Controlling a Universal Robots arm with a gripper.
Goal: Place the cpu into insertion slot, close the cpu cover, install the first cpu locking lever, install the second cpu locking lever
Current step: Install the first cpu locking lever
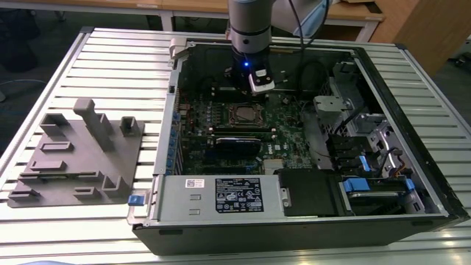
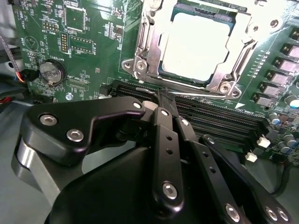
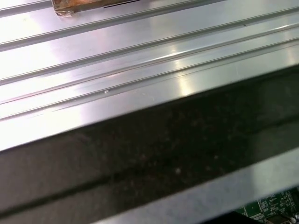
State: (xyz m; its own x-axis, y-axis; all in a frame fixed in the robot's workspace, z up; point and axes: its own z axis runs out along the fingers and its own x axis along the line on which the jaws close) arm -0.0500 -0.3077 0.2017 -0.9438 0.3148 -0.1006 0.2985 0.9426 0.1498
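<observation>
**Position.** The cpu (image 2: 196,46) lies flat in its socket on the green board (image 2: 93,28), pale metal top facing up. The cpu cover (image 2: 145,44) lies around it as a silvery frame, with the chip showing through its window. In the second wrist view the cover appears to be down over the chip. You cannot tell from that view whether it is latched.

**Gripper.** The gripper (image 2: 166,100) hangs over the board, just beside the socket edge that faces the memory slots (image 2: 210,116). The jaws are pressed together at the tips, with nothing visible between them. In the exterior view the gripper (image 1: 257,83) stands inside the open computer case (image 1: 412,110), above the socket.

**Handling, as judged.**
- Treat the cpu as light, rigid and fragile. Its smooth top is likely slippery, so grip it only by two opposite edges and never press on the middle.
- Treat the cover as thin, stiff sheet metal that swings on its hinge. Push it on the frame rim, clear of the window.
- A wire lever (image 2: 210,93) runs along the near socket edge. Expect it to be springy, and bear on its free end.

The case rests on the slotted tabletop (image 1: 110,61).
</observation>
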